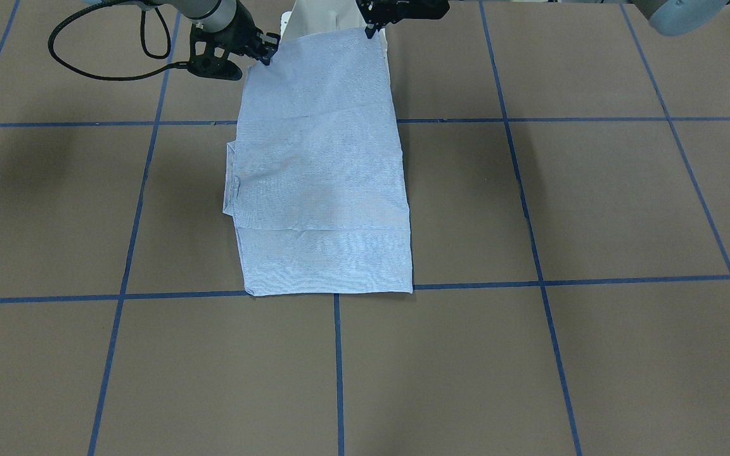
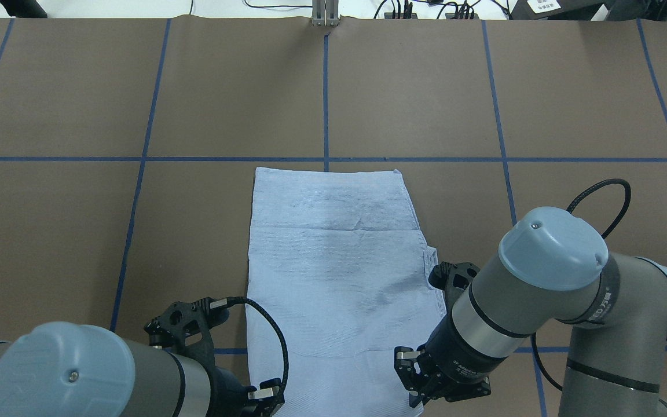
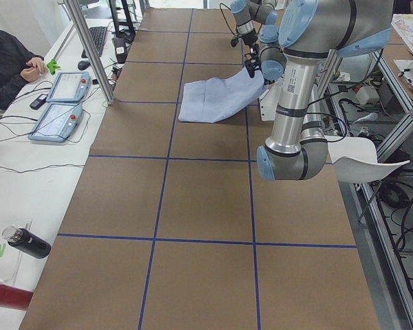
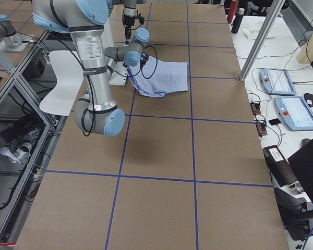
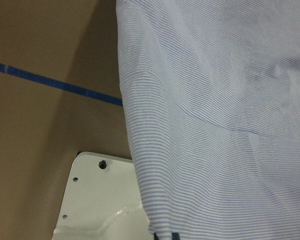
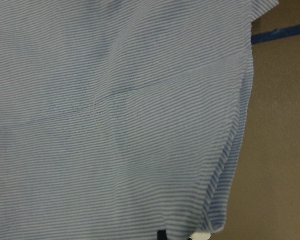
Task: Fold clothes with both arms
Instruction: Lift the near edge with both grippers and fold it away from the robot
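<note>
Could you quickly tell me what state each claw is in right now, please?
The left claw is closed on one corner of the striped shirt.
The right claw is closed on its neighbouring corner.

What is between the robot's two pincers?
One edge of the striped shirt runs from the left pincer to the right pincer, each gripping a corner. The front-facing view shows it.

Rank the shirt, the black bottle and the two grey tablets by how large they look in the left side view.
1. The shirt looks largest.
2. The near tablet comes next, then the far tablet.
3. The black bottle looks smallest, though it is nearest the camera.
</note>
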Available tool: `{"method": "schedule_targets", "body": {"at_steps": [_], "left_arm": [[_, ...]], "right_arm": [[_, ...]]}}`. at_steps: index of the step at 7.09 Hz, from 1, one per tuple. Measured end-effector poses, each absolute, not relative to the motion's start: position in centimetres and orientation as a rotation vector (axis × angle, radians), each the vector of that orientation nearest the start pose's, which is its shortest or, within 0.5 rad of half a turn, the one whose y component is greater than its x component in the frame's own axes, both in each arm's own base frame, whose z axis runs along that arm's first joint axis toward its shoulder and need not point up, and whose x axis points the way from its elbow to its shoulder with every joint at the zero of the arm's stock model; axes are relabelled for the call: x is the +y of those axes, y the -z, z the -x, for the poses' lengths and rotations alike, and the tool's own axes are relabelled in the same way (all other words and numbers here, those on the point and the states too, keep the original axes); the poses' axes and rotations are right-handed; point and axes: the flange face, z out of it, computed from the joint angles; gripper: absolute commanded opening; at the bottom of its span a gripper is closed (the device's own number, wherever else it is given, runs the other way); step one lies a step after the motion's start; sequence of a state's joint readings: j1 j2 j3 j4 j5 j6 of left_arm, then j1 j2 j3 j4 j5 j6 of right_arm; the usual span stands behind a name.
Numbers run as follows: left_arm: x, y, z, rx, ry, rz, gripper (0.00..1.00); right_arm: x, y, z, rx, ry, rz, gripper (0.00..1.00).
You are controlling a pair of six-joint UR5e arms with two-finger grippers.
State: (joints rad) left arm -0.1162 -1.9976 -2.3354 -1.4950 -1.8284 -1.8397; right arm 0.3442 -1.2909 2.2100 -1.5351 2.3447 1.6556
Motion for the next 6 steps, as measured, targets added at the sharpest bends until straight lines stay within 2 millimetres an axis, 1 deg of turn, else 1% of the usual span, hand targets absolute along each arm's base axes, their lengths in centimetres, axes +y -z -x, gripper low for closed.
{"method": "schedule_targets", "body": {"at_steps": [1, 2, 3, 4, 5, 6], "left_arm": [[-15.3, -13.5, -43.5, 1.093, 0.194, 0.33, 0.0], [-15.9, -13.3, -43.1, 1.1, 0.201, 0.331, 0.0], [-17.8, -13.2, -42.3, 1.108, 0.224, 0.309, 0.0], [-20.1, -13.2, -41.5, 1.117, 0.244, 0.275, 0.0], [-22.7, -13.3, -40.8, 1.121, 0.248, 0.24, 0.0], [-25.2, -13.3, -40.9, 1.119, 0.252, 0.212, 0.0]], "right_arm": [[-21.7, -22.0, 42.1, -0.981, -0.007, 0.594, 0.0], [-22.2, -22.2, 42.1, -0.98, -0.017, 0.59, 0.0], [-23.6, -22.6, 42.0, -0.979, -0.042, 0.577, 0.0], [-25.4, -22.9, 41.7, -0.983, -0.073, 0.56, 0.0], [-27.6, -23.0, 41.0, -0.996, -0.104, 0.533, 0.0], [-30.1, -22.8, 40.1, -1.015, -0.134, 0.5, 0.0]]}}
